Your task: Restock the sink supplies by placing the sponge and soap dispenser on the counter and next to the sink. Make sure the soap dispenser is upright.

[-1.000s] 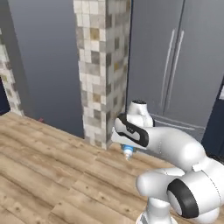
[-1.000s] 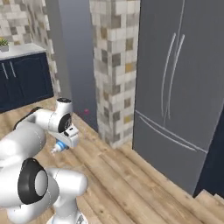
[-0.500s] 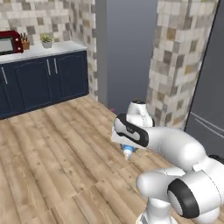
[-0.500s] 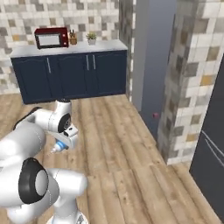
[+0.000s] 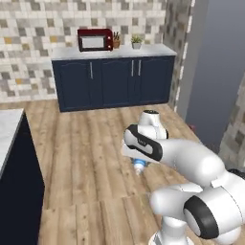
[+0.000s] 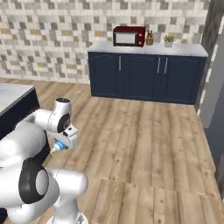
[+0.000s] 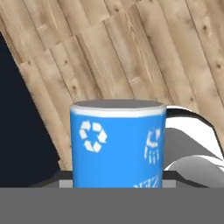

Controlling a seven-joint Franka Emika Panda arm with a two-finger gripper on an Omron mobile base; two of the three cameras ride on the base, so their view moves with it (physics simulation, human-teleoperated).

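Mid-task: gripper (image 5: 139, 165) closed on the soap dispenser (image 7: 118, 144), carried above wooden floor (image 5: 86, 158); placing both supplies beside the sink apparently remains.

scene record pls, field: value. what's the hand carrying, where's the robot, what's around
hand: shut on the soap dispenser
soap dispenser: blue bottle, held over the wooden floor, pump end down in the base views
sponge: can't tell where it is
counter: white marble corner at the robot's left, on a dark cabinet
far wall: navy cabinets, red microwave and small potted plant on top
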